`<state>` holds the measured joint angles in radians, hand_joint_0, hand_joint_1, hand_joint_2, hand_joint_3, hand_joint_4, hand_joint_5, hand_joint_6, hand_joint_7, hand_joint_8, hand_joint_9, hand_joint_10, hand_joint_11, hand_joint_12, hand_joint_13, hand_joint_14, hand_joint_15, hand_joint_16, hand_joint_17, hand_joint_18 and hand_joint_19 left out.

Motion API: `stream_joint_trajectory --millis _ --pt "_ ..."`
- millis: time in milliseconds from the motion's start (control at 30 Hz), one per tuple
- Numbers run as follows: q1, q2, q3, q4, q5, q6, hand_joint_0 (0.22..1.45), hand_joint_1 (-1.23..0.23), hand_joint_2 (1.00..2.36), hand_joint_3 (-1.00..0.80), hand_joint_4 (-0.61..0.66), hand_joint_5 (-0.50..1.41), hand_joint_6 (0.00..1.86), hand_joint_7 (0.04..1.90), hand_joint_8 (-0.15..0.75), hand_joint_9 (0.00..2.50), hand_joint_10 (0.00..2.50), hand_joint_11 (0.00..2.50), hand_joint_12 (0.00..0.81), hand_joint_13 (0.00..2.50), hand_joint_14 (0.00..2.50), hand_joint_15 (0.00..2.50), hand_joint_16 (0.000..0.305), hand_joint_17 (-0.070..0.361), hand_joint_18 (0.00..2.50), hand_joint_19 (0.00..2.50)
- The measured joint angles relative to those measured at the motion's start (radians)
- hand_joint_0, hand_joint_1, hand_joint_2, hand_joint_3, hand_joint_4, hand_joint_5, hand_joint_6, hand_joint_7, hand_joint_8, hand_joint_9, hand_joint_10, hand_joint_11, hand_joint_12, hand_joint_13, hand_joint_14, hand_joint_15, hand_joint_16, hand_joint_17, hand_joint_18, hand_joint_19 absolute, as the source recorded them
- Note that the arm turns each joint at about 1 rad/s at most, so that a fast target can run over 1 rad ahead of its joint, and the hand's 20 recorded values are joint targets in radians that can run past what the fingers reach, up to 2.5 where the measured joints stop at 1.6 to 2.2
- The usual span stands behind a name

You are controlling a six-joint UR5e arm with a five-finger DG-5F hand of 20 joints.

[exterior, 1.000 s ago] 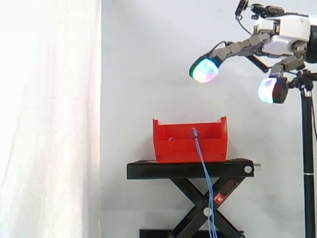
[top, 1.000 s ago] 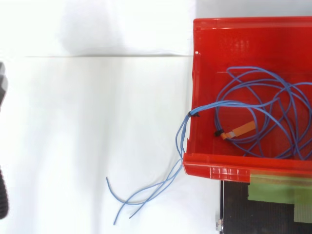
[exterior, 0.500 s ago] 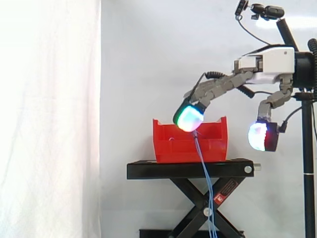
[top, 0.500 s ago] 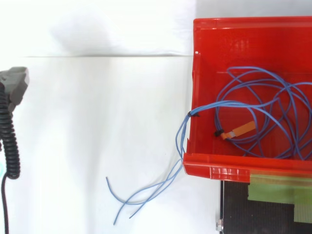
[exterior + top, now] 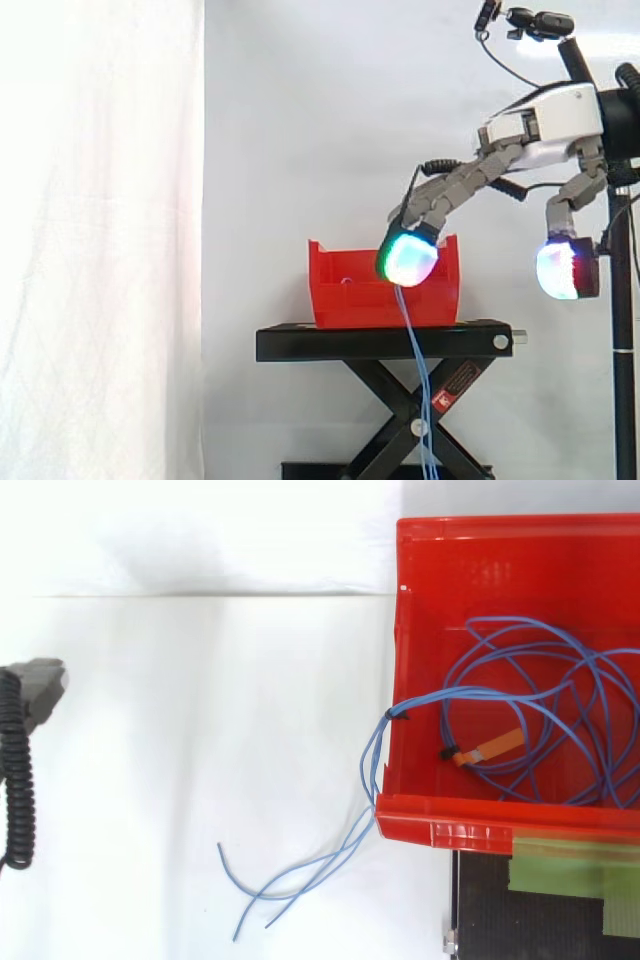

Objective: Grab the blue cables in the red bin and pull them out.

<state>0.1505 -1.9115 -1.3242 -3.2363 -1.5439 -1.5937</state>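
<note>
Right of centre, side view: your hand [image 5: 540, 125] has dropped to the bin [image 5: 345, 295] front, fingers apart, nothing held (no contact you can confirm). Cables [image 5: 409, 335] lie coiled inside, some draped over the front. Grab pending.

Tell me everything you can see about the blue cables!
The blue cables are thin, bendy wires lying in loose, tangled loops on the floor of the red bin. A small black tie bundles them where they cross the bin's wall, and another sits by an orange tag inside. Several strands spill over the wall and hang down past the black stand, their ends loose. The hand is open and does not hold them.
</note>
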Motion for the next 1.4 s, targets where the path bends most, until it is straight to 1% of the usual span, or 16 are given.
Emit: stream_joint_trajectory --millis 100,200,233,333,400,500,567,667,833,967,1067,1200,1333,1400 --pt "0.003 0.0 0.018 0.009 0.008 -0.019 0.7 -0.92 1.0 -1.0 0.22 0.51 0.01 0.4 0.256 0.37 0.0 0.01 0.36 0.31 0.0 0.14 0.056 0.126 0.19 0.18" --pt "0.003 -0.007 0.025 0.05 0.011 -0.059 0.7 -0.92 1.0 -1.0 0.22 0.51 0.01 0.4 0.256 0.37 0.0 0.02 0.359 0.31 0.0 0.14 0.056 0.126 0.2 0.19" --pt "0.002 -0.016 0.026 0.069 0.009 -0.076 0.7 -0.92 1.0 -1.0 0.23 0.51 0.01 0.4 0.257 0.37 0.0 0.01 0.359 0.31 0.0 0.14 0.056 0.126 0.2 0.19" --pt "-0.003 -0.048 0.029 0.119 -0.005 -0.098 0.7 -0.92 1.0 -1.0 0.22 0.51 0.01 0.4 0.256 0.37 0.0 0.02 0.357 0.32 0.0 0.14 0.056 0.126 0.2 0.19" --pt "-0.006 -0.065 0.031 0.14 -0.018 -0.103 0.7 -0.92 1.0 -1.0 0.22 0.51 0.01 0.4 0.258 0.38 0.0 0.02 0.357 0.32 0.01 0.14 0.056 0.126 0.21 0.2" --pt "-0.01 -0.088 0.032 0.163 -0.053 -0.107 0.7 -0.93 1.0 -1.0 0.22 0.51 0.01 0.4 0.259 0.39 0.0 0.02 0.357 0.33 0.01 0.14 0.056 0.126 0.22 0.21" --pt "-0.012 -0.096 0.032 0.16 -0.068 -0.113 0.7 -0.93 1.0 -1.0 0.22 0.52 0.01 0.41 0.259 0.39 0.0 0.03 0.356 0.33 0.01 0.14 0.056 0.127 0.23 0.2" --pt "-0.017 -0.099 0.04 0.135 -0.077 -0.13 0.71 -0.93 1.0 -1.0 0.22 0.53 0.01 0.42 0.259 0.4 0.0 0.03 0.355 0.34 0.01 0.15 0.056 0.126 0.23 0.21" --pt "-0.029 -0.101 0.077 0.101 -0.081 -0.18 0.71 -0.94 1.0 -1.0 0.21 0.54 0.01 0.42 0.255 0.4 0.0 0.03 0.354 0.34 0.01 0.16 0.055 0.124 0.25 0.21" --pt "-0.041 -0.101 0.101 0.094 -0.083 -0.229 0.72 -0.95 1.0 -1.0 0.21 0.54 0.01 0.43 0.254 0.4 0.0 0.04 0.353 0.35 0.01 0.15 0.055 0.124 0.26 0.21" --pt "-0.051 -0.101 0.109 0.096 -0.084 -0.246 0.73 -0.96 1.0 -1.0 0.2 0.55 0.01 0.43 0.253 0.41 0.0 0.03 0.352 0.35 0.01 0.16 0.055 0.123 0.26 0.21" --pt "-0.064 -0.108 0.112 0.115 -0.087 -0.252 0.73 -0.96 1.0 -1.0 0.17 0.55 0.01 0.42 0.25 0.42 0.0 0.04 0.349 0.35 0.01 0.16 0.054 0.122 0.27 0.21" --pt "-0.079 -0.138 0.112 0.153 -0.106 -0.248 0.73 -0.96 1.0 -1.0 0.16 0.55 0.01 0.42 0.249 0.42 0.0 0.04 0.348 0.36 0.01 0.15 0.054 0.122 0.27 0.22" --pt "-0.083 -0.147 0.112 0.161 -0.117 -0.242 0.74 -0.97 1.0 -1.0 0.15 0.56 0.01 0.42 0.247 0.43 0.0 0.04 0.347 0.36 0.01 0.15 0.054 0.121 0.27 0.22"
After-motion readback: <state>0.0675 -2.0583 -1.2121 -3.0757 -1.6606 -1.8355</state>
